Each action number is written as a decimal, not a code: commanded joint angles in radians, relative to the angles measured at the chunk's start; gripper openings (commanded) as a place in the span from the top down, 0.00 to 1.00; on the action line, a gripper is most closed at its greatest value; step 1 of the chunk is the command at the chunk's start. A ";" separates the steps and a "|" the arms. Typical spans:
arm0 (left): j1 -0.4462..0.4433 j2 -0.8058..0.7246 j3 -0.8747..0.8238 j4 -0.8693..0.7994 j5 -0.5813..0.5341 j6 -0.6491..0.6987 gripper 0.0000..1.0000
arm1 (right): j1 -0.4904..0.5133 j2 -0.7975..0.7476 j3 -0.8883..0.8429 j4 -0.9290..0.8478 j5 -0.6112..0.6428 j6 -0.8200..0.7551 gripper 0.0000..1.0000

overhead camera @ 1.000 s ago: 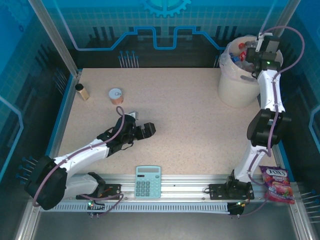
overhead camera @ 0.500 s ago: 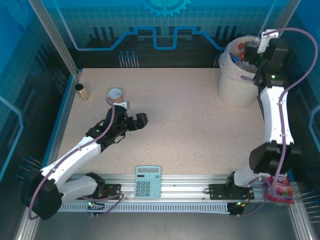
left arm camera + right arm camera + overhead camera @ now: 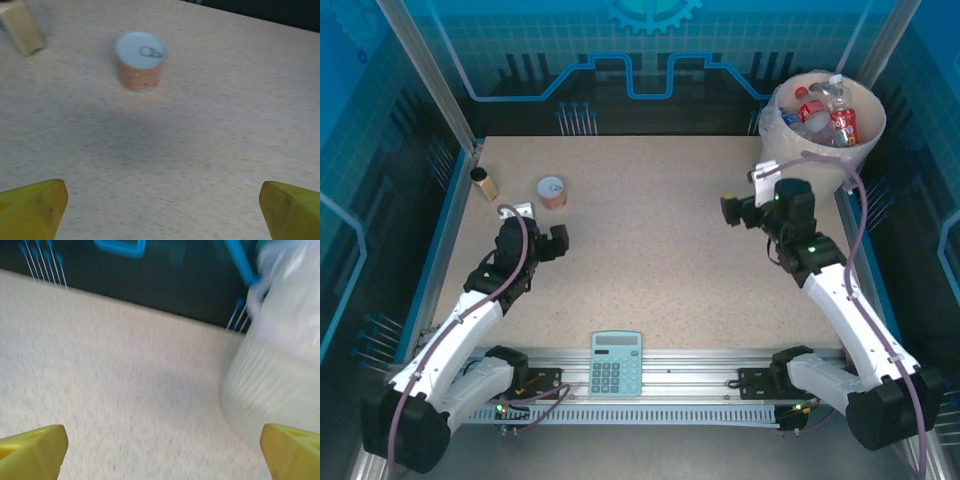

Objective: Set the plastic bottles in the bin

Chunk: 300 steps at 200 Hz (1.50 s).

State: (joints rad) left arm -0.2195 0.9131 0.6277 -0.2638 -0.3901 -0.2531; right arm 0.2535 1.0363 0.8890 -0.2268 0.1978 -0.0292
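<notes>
The plastic bottles (image 3: 820, 108) lie heaped inside the bin (image 3: 876, 120), red caps and red-and-white labels showing above the rim. The bin stands at the far right corner of the tabletop (image 3: 660, 270), close to the rear enclosure wall.

Right end effector (image 3: 738, 205): positioned just beside the bin on its near-left side, outside the rim and high over the tabletop. The wrist view shows the two yellow fingertips spread wide with nothing between them. It is open and empty.

Left end effector (image 3: 538, 228): positioned on the left side of the tabletop, pointed toward the tin can (image 3: 552, 190). Its fingertips are also spread wide and carry nothing. The can stands upright, apart from the fingers. The small brown jar (image 3: 485, 184) stands farther left, near the blue side edge.

Step in hand: from what I can see, no bottle lies on the tabletop. The deposit step looks finished, and the task appears at or near its end.

Next move: neither the can nor the jar is a bottle, so no pick is called for there. Each arm most likely needs only to draw back toward its base.

Clearances: the middle of the tabletop offers open room for both arms. The right arm must mind the bin wall beside it. The calculator (image 3: 617, 362) lies on the near rail, between the two bases.
</notes>
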 commanded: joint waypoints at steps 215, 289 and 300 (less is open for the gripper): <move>0.319 0.408 -0.273 0.977 0.346 0.174 0.01 | -0.144 0.504 -0.531 1.192 0.001 0.011 0.00; 0.315 0.420 -0.247 0.941 0.344 0.197 0.01 | -0.162 0.505 -0.556 1.243 -0.010 0.028 0.00; 0.323 0.409 -0.250 0.928 0.337 0.215 0.01 | -0.163 0.504 -0.556 1.241 -0.011 0.028 0.00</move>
State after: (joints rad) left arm 0.0891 1.3437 0.3695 0.6834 -0.0715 -0.0746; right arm 0.1070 1.5414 0.3454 0.9440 0.1978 -0.0154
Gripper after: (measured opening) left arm 0.992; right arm 0.996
